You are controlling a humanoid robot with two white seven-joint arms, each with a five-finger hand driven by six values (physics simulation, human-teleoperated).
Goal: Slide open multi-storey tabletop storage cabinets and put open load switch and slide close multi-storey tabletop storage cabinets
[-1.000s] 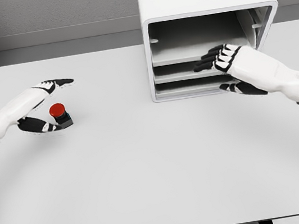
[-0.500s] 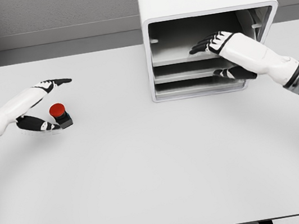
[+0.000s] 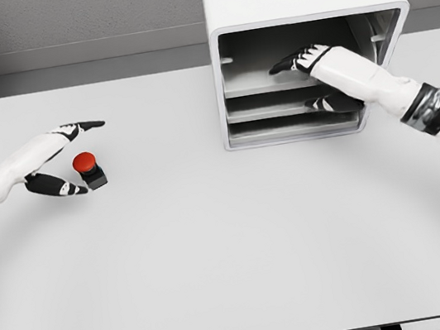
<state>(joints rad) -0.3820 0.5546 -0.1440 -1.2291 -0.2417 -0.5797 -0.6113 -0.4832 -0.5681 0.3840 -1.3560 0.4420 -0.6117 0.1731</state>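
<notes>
1. My right hand (image 3: 304,60) reaches into the white storage cabinet (image 3: 295,2) at the upper right of the frame, fingers flat over the top shelf, thumb beneath it.
2. My left hand (image 3: 56,161) sits at left, fingers spread around the red-buttoned load switch (image 3: 88,170), holding nothing.
3. The switch stands on the table (image 3: 215,241).

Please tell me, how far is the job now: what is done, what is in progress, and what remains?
Done: little that shows. The cabinet front shows stacked trays, none pulled out. In progress: the right hand reaches into the cabinet, fingers over the top tray; the left hand is open around the red switch on the table, not lifting it. Left: slide a tray out, put the switch in, slide it closed.
</notes>
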